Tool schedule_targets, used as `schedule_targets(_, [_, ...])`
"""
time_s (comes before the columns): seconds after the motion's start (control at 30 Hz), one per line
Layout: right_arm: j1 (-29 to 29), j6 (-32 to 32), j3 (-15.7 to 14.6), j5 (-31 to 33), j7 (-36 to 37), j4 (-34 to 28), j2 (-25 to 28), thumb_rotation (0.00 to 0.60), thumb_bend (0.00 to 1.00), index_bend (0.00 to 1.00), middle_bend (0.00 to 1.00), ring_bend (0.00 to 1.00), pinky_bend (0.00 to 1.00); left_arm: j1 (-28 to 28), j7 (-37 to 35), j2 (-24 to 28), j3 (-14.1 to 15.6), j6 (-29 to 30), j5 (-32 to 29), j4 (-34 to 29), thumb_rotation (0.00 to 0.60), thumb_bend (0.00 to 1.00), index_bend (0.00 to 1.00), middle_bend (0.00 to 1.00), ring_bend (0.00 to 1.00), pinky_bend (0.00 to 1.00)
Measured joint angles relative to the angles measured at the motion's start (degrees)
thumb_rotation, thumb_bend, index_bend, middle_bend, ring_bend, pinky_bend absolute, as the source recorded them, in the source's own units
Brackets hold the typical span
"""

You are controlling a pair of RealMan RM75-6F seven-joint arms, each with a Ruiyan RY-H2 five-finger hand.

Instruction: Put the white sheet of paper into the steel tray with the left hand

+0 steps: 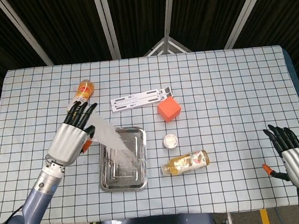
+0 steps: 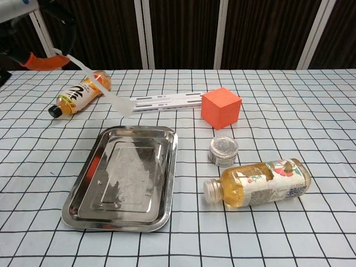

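Note:
A thin translucent white sheet of paper (image 1: 112,136) hangs in the air, pinched at its upper end by my left hand (image 1: 73,136). It slopes down to the right, and its lower part hangs over the steel tray (image 1: 123,188). In the chest view the sheet (image 2: 114,100) shows almost edge-on, slanting down from my left hand (image 2: 34,59) at the top left. The tray (image 2: 172,172) shows a pale reflection in its bottom. My right hand (image 1: 291,155) is held above the table's front right edge, fingers apart and holding nothing.
An orange juice bottle (image 2: 80,93) lies behind the left hand. A white punched strip (image 1: 140,98) and an orange cube (image 1: 168,110) lie behind the tray. A small round tin (image 1: 170,140) and a tea bottle (image 1: 186,162) on its side lie to the tray's right.

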State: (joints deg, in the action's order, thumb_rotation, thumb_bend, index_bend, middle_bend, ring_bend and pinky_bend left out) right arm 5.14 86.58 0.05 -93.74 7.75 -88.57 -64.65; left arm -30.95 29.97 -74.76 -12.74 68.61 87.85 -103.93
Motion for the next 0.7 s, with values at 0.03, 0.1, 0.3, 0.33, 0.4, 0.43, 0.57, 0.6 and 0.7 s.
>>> schedule_targets(0.03, [0.0,0.0,0.0,0.0,0.1,0.0,0.0,0.600,0.29,0.00,0.00,0.00,0.00,-0.2,0.5,-0.8,0.4,-0.1,0.2,-0.4,0.600,0.47,0.60,0.03,0.00,0.00])
schedule_targets(0.1, [0.0,0.0,0.0,0.0,0.2,0.1,0.0,0.600,0.29,0.00,0.00,0.00,0.00,-0.3,1.4,-2.4,1.9,-0.3,0.8,-0.9,0.600,0.47,0.60,0.03,0.00,0.00])
schedule_targets(0.3, [0.0,0.1,0.0,-0.1,0.3,0.1,0.1,0.600,0.29,0.00,0.00,0.00,0.00,0.4,3.9,-6.1,7.5,-1.1,1.9,-0.6,0.600,0.47,0.60,0.03,0.00,0.00])
schedule_targets(0.33, [0.0,0.1,0.0,-0.1,0.3,0.1,0.1,0.600,0.29,0.00,0.00,0.00,0.00,0.7,4.2,-6.7,8.3,-1.3,2.0,-0.2,0.600,0.47,0.60,0.03,0.00,0.00])
schedule_targets(0.4, [0.0,0.1,0.0,-0.1,0.2,0.1,0.0,0.600,0.29,0.00,0.00,0.00,0.00,1.2,4.6,-8.1,9.9,-1.5,2.1,0.8,0.600,0.47,0.60,0.03,0.00,0.00])
schedule_targets(0.43, [0.0,0.1,0.0,-0.1,0.2,0.1,0.0,0.600,0.29,0.00,0.00,0.00,0.00,1.4,4.6,-8.6,10.4,-1.6,2.1,1.3,0.600,0.47,0.60,0.03,0.00,0.00])
schedule_targets(0.57, [0.0,0.1,0.0,-0.1,0.2,0.1,0.0,0.600,0.29,0.00,0.00,0.00,0.00,2.3,4.6,-10.8,12.1,-1.8,1.8,3.0,0.600,0.47,0.59,0.03,0.00,0.00])
schedule_targets(0.6, [0.0,0.1,0.0,-0.1,0.2,0.1,0.0,0.600,0.29,0.00,0.00,0.00,0.00,2.6,4.8,-11.4,12.5,-1.9,1.7,3.4,0.600,0.47,0.59,0.03,0.00,0.00])
schedule_targets(0.7, [0.0,0.1,0.0,-0.1,0.2,0.1,0.0,0.600,0.29,0.00,0.00,0.00,0.00,3.0,5.3,-12.6,13.3,-2.0,1.3,4.2,0.600,0.47,0.59,0.02,0.00,0.00])
